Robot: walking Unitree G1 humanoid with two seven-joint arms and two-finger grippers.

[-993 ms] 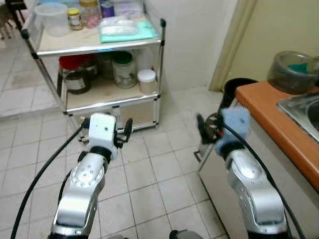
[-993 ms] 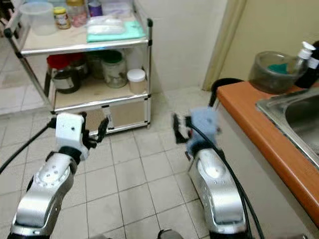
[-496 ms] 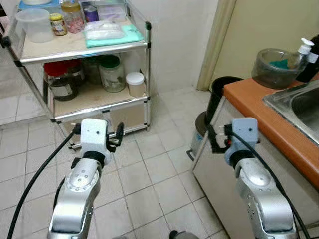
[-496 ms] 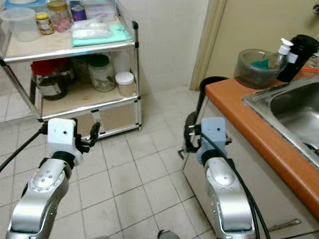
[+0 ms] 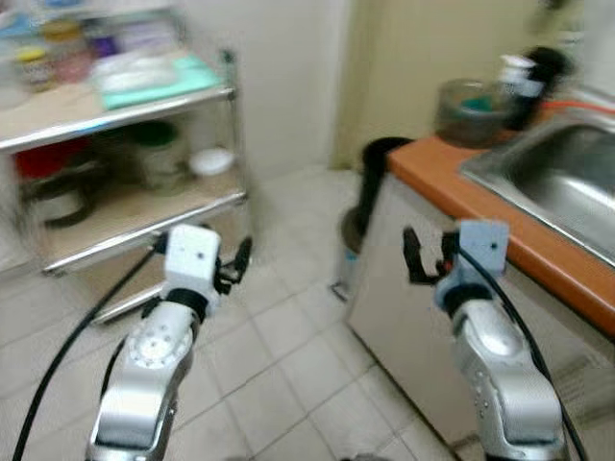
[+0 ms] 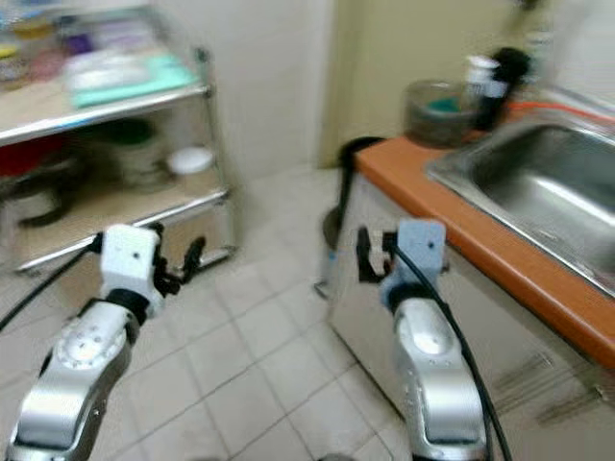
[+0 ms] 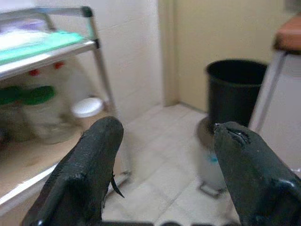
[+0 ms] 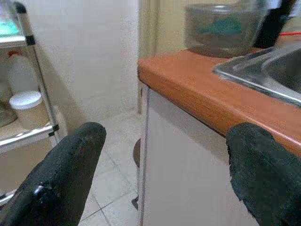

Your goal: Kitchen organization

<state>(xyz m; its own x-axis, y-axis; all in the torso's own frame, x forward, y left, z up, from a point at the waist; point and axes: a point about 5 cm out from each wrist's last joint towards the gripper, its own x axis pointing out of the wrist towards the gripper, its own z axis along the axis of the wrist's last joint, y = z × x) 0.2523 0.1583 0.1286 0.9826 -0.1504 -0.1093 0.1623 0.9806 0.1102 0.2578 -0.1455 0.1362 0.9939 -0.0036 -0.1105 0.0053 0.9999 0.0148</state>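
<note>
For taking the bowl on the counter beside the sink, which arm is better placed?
Probably the right. The right gripper, open and empty, is beside the orange counter that carries the bowl. The left gripper hangs over the floor near the shelf rack.

head pair: high, down-forward | wrists: low, left facing bin [image 7: 236, 87], right facing counter

Pale tiled floor [image 5: 288, 336]. Black bin [image 7: 236, 89] stands in corner between rack [image 5: 226, 144] and orange desk [image 5: 500, 221], against yellowish wall [image 5: 423, 48]. Steel sink [image 5: 553, 178] set in desk. Grey cabinet front [image 5: 404, 317] below desk edge. Dark pump bottle [image 5: 533, 82] at back of desk, blurred. White wall [image 5: 279, 67] behind rack.
</note>
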